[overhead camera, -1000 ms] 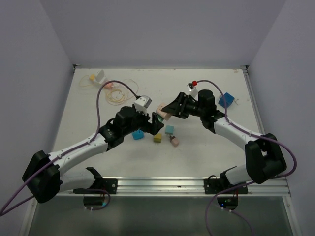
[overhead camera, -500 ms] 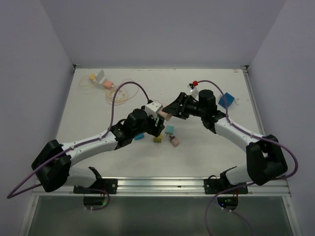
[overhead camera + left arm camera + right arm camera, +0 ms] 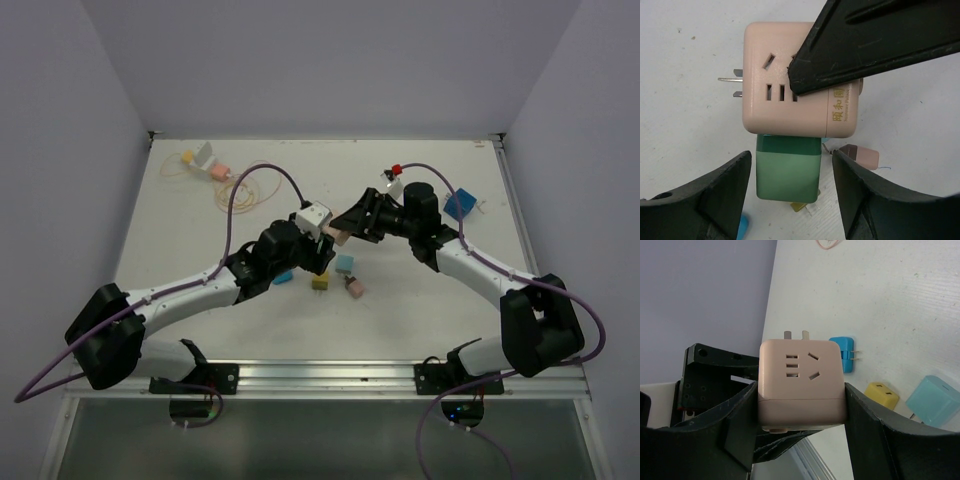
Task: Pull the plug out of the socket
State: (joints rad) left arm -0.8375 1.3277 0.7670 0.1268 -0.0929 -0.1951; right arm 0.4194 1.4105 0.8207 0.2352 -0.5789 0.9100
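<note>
The pink cube socket (image 3: 802, 380) hangs above the table, with my right gripper (image 3: 802, 405) shut on its two sides. A green plug (image 3: 788, 167) sticks out of the socket's (image 3: 800, 80) side that faces my left wrist camera. My left gripper (image 3: 790, 195) stands open around the plug, one finger on each side, with a thin gap to each. A right finger (image 3: 880, 40) crosses the socket's face. In the top view both grippers meet at the socket (image 3: 336, 233) mid-table, and the plug is hidden there.
Loose plugs lie below the grippers: teal (image 3: 344, 264), yellow (image 3: 320, 281), small pink (image 3: 354, 288), blue (image 3: 282, 275). A blue block (image 3: 461, 204) sits at the back right. Yellow loops (image 3: 245, 190) and more pieces (image 3: 203, 157) lie at the back left.
My left arm shifted a little beside the socket and its jaws narrowed around the green plug. The right gripper kept the socket still.
</note>
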